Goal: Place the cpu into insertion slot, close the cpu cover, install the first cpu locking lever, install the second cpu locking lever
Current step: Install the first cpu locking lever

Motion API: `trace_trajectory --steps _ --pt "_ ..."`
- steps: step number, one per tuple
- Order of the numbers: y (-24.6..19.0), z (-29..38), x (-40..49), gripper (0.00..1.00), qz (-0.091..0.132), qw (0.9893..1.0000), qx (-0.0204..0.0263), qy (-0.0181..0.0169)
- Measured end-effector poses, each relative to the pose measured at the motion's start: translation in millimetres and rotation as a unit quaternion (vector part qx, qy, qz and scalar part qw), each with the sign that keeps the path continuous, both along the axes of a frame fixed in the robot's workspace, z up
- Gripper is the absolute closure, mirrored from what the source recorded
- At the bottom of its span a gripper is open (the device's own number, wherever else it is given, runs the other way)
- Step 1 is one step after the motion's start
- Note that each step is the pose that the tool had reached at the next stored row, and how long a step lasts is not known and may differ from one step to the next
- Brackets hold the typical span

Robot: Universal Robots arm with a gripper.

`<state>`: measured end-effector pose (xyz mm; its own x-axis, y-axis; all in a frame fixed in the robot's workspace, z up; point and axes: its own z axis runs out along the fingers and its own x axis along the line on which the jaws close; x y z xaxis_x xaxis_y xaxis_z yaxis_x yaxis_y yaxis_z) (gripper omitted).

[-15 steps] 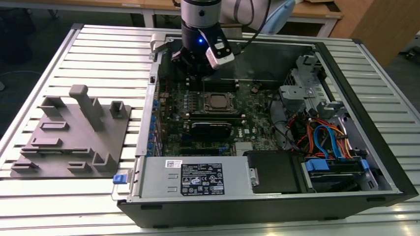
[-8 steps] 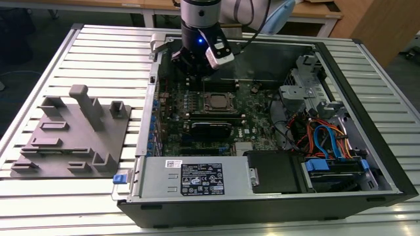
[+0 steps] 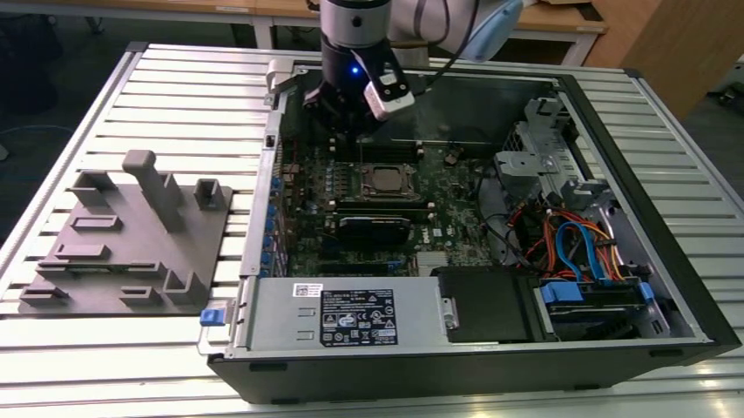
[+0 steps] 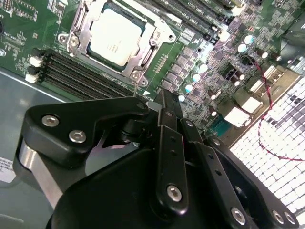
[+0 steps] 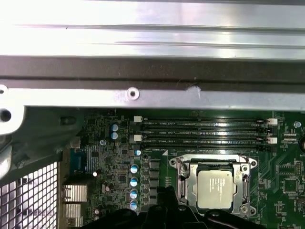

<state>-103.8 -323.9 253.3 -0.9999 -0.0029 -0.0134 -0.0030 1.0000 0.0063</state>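
Note:
The cpu [image 3: 382, 181] [image 4: 114, 36] [image 5: 217, 188] lies flat in the insertion slot [image 3: 382, 193] on the green board, silver top up. The cpu cover [image 4: 76, 34] [image 5: 183, 185] is down around it as a metal frame. In the exterior view my gripper [image 3: 347, 122] hangs inside the open case over the far memory slots, just beyond the socket. Both wrist views show the black fingers [image 4: 164, 124] drawn together, and the gripper [image 4: 159, 98] [image 5: 164, 193] is a short way from the socket's corner. A thin metal rod [image 4: 135, 88] shows right by the tips. I see nothing clamped between them.
The open computer case [image 3: 651, 113] lies on a slatted metal table [image 3: 174, 87]. A grey fixture block [image 3: 128, 244] stands at the exterior view's left. Memory slots [image 5: 205, 131] run beside the socket. Drive cage and coloured cables [image 3: 570, 235] fill the exterior view's right.

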Motion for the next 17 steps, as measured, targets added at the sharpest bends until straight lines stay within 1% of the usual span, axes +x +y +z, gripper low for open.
trace_trajectory --steps 1,4,5,6,9,12,17 --pt "2.0 0.0 0.0 0.9 0.0 1.0 -0.0001 0.0" --pt "12.3 0.1 0.1 0.9 0.0 1.0 -0.0005 0.0" --pt "14.9 0.2 0.1 0.9 0.0 1.0 -0.0009 0.0" --pt "16.6 0.2 0.2 0.9 0.0 1.0 -0.0011 0.0" --pt "18.8 0.1 2.5 0.9 0.0 1.0 -0.0014 0.0" --pt "19.1 0.2 5.9 0.9 0.0 1.0 -0.0015 0.0" --pt "19.1 0.1 6.6 0.9 0.0 1.0 -0.0015 0.0"
